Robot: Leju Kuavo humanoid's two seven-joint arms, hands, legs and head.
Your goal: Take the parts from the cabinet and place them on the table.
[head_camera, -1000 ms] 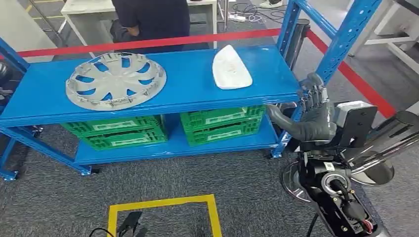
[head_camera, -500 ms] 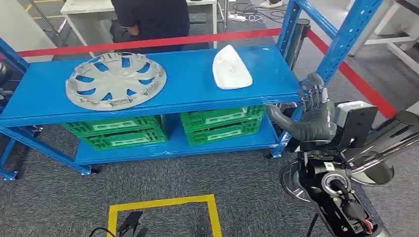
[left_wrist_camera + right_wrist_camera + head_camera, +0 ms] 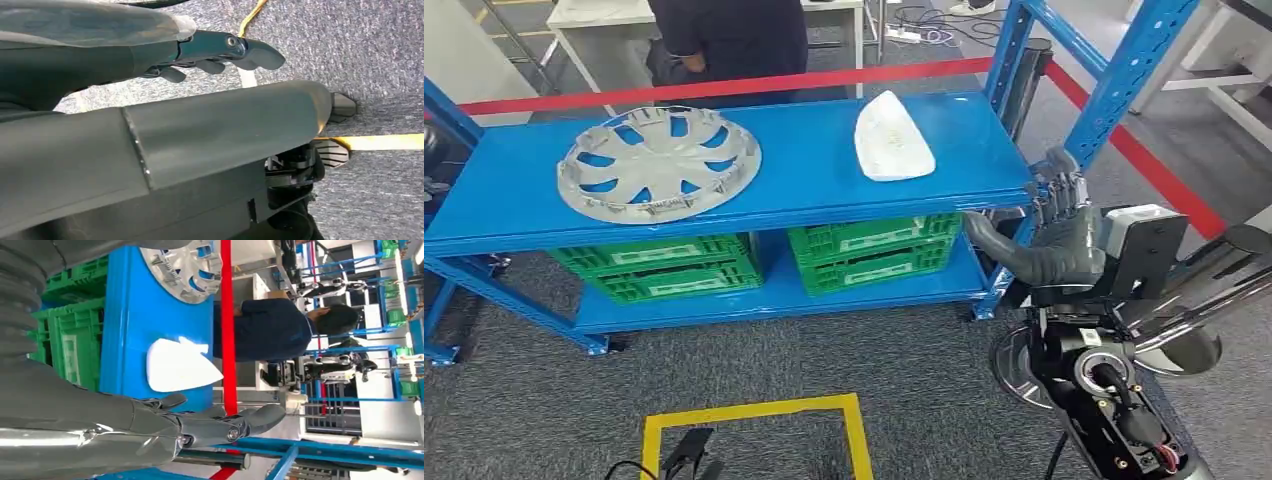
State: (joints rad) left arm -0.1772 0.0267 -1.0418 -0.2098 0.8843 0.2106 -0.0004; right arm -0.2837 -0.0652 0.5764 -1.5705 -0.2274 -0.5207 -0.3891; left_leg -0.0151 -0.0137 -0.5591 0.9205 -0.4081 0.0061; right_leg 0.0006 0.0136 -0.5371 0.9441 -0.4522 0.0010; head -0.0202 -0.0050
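Head view: the right hand (image 3: pixel 1054 215) is raised beside the right end of the blue cabinet (image 3: pixel 804 190), level with the edge of its top shelf, thumb extended toward the shelf and the darker fingers (image 3: pixel 1056 192) pointing upward, apart from one another, with nothing between them. The white part (image 3: pixel 890 137) lies flat on the top shelf, near the fingers but apart from them; the silver wheel cover (image 3: pixel 658 164) lies on the same shelf, well apart from the fingers, toward the far end. Green crates (image 3: pixel 871 250) stand on the lower shelf, below the fingers' level. A person (image 3: pixel 729 35) stands behind the red tape (image 3: pixel 724 87). Compared with the earlier frames, the hand, both parts and the whole scene keep the same positions. Left wrist view: the left hand (image 3: pixel 220 52) hangs over grey carpet (image 3: pixel 370 45) crossed by yellow tape (image 3: pixel 380 142); its fingers (image 3: pixel 210 66) are loosely curled, separated, and hold nothing. Right wrist view: the right hand (image 3: pixel 200 425) is extended with fingers (image 3: pixel 260 417) straight and slightly apart, free of any object; the white part (image 3: pixel 180 365) rests on the blue shelf surface just beside the fingers, without contact, and the wheel cover (image 3: pixel 187 267) lies further along the shelf.
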